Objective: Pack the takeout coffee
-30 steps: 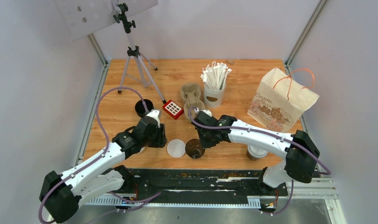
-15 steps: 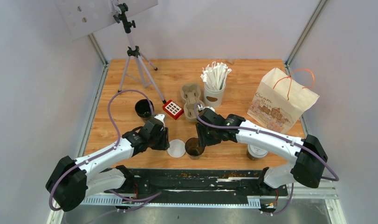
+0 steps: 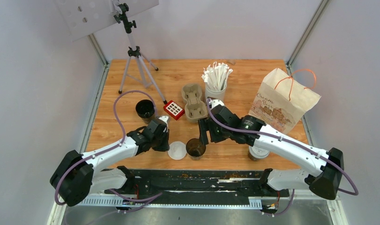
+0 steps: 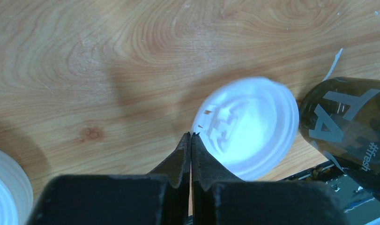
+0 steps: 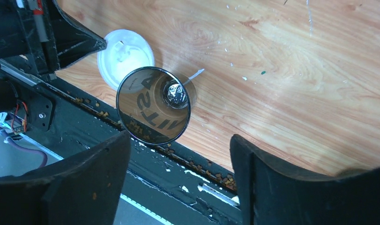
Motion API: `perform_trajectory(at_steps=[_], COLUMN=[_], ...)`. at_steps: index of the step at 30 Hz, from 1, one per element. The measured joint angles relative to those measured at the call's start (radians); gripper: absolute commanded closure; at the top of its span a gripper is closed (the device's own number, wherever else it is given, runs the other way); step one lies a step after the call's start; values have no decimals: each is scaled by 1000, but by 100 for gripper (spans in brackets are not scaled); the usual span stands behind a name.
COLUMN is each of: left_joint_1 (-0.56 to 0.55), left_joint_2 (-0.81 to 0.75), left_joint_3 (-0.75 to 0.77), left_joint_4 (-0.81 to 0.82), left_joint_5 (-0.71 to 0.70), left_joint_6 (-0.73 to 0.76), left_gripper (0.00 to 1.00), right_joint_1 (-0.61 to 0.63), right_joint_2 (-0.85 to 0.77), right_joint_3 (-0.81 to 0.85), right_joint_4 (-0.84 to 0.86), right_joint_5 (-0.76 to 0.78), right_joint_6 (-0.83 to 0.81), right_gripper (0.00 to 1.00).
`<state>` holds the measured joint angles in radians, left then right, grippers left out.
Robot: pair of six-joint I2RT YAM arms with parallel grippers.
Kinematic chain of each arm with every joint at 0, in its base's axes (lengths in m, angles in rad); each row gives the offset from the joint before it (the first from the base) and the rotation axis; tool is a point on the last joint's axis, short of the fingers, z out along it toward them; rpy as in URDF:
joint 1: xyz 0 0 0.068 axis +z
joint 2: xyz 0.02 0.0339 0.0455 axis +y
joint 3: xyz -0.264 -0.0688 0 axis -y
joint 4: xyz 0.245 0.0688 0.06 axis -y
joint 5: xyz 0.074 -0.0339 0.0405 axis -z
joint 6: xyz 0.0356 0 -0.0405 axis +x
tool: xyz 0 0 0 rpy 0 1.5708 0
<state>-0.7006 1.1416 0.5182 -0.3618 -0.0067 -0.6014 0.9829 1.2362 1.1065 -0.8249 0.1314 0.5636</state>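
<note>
top external: open brown cup (image 3: 195,148) stands upright, white lid (image 3: 177,150) flat just left of it. left gripper (image 4: 191,135) jaws pressed together, tips at the lid's rim. right gripper (image 5: 178,138) jaws wide apart, empty, just behind the cup. lidded cup (image 3: 258,152) well right of it.

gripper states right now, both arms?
Left gripper: shut, tips at the white lid edge; grip unclear.
Right gripper: open, empty, above the open brown cup.

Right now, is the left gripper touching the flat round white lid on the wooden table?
Touching. Left wrist view: the left gripper, shut, pinches the near rim of the white lid.
</note>
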Motion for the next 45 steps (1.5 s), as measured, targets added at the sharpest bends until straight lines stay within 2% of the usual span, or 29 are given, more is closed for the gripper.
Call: perform_trajectory(at_steps=[3, 11, 19, 23, 26, 31, 36, 45], left_joint_1=[0, 0, 8, 54, 120, 200, 206, 206], left_joint_2=[0, -58, -138, -159, -177, -221, -243, -246], left_joint_3=[5, 121, 373, 426, 426, 354, 229, 120], left_joint_4=[-10, -156, -300, -318, -299, -121, 154, 598], left_joint_5=[7, -22, -11, 87, 217, 439, 609, 751], left_joint_6=[4, 16, 20, -6, -63, -239, -488, -845], left_gripper=[100, 100, 100, 100, 100, 100, 100, 100], right_joint_1=[0, 0, 0, 0, 0, 0, 0, 0], right_joint_2=[-32, -138, -374, -469, -508, -537, -541, -521], right_joint_3=[1, -3, -188, -285, -342, -427, -473, -482], right_joint_4=[-1, 64, 419, 597, 708, 848, 944, 1102], right_joint_5=[15, 24, 2, -50, -115, -219, -286, -349], right_joint_6=[-16, -94, -403, -546, -638, -754, -833, -887], right_gripper=[10, 9, 10, 9, 8, 5, 4, 8])
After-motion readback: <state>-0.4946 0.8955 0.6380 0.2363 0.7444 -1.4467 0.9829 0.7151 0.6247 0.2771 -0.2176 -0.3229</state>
